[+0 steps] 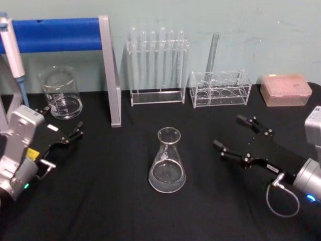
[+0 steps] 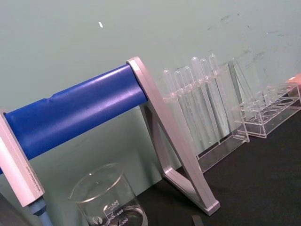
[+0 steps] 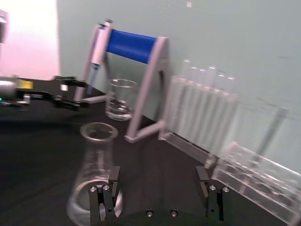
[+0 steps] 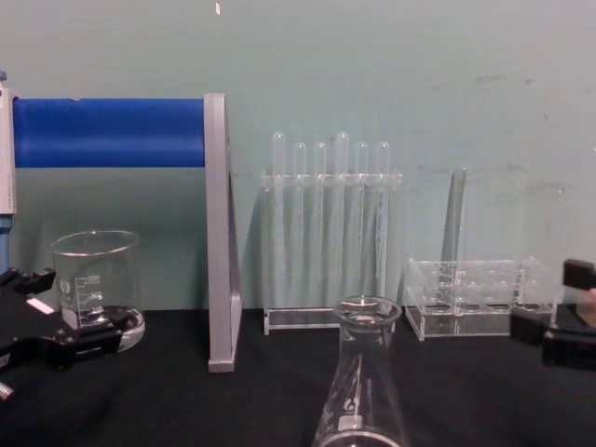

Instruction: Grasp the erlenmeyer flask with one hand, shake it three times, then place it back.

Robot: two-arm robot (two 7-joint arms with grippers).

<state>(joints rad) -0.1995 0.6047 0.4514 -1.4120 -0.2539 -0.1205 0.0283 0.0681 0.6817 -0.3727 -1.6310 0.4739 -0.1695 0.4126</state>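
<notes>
The right gripper hovers at 3 o'clock of the erlenmeyer flask, jaws spread wide, holding nothing and clear of the glass. The flask stands upright at the middle of the black table. The left gripper rests at 9 o'clock, jaws apart.

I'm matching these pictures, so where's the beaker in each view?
Head view: beaker at back left, beside the blue bar.
Left wrist view: beaker beneath the bar.
Right wrist view: beaker beyond the flask.
Chest view: beaker at left.
Shared landmark: the blue bar.

Glass beaker, blue-barred stand, rack of test tubes (all upright), pink box far right.
</notes>
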